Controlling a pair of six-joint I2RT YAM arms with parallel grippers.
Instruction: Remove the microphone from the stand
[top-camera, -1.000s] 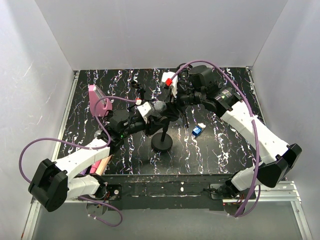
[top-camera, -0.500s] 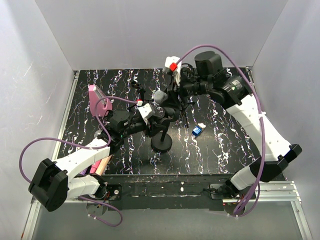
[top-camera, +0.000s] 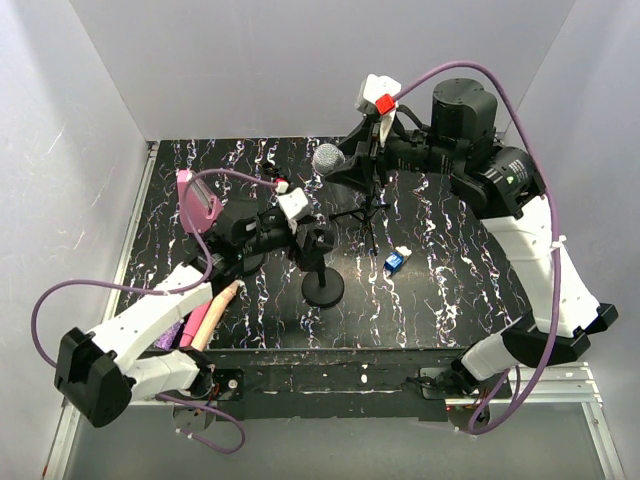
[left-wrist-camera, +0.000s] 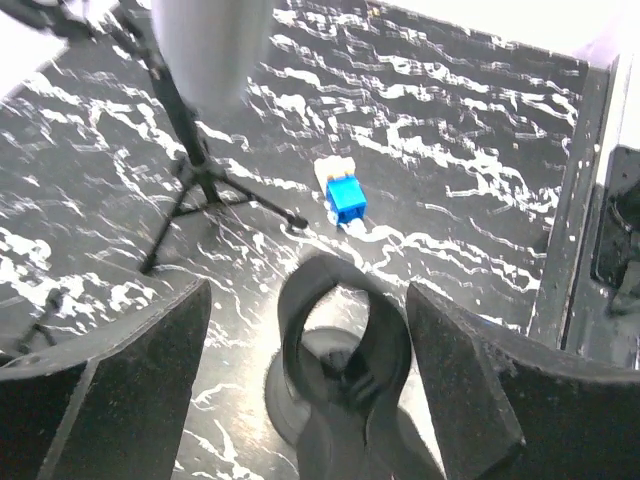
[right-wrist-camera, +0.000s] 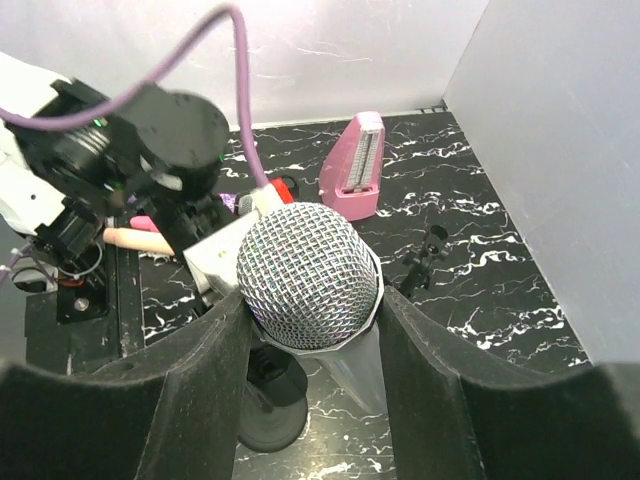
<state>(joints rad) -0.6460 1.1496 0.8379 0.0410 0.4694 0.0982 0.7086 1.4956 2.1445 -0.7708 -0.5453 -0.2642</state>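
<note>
Gripping the microphone (right-wrist-camera: 308, 275) by its body between both fingers, the right gripper (top-camera: 350, 172) is holding it in the air above and behind the stand (top-camera: 323, 287), fully apart from the stand's clip (left-wrist-camera: 345, 330). The left gripper (left-wrist-camera: 308, 300) is hanging open, its fingers spread on either side of that clip without pinching it. A small black tripod (top-camera: 365, 208) and a blue block (top-camera: 394, 262) are sitting on the marbled table (top-camera: 450, 290) nearby.

Microphone (top-camera: 328, 158) apparently above and behind the stand (top-camera: 323, 288)
</note>
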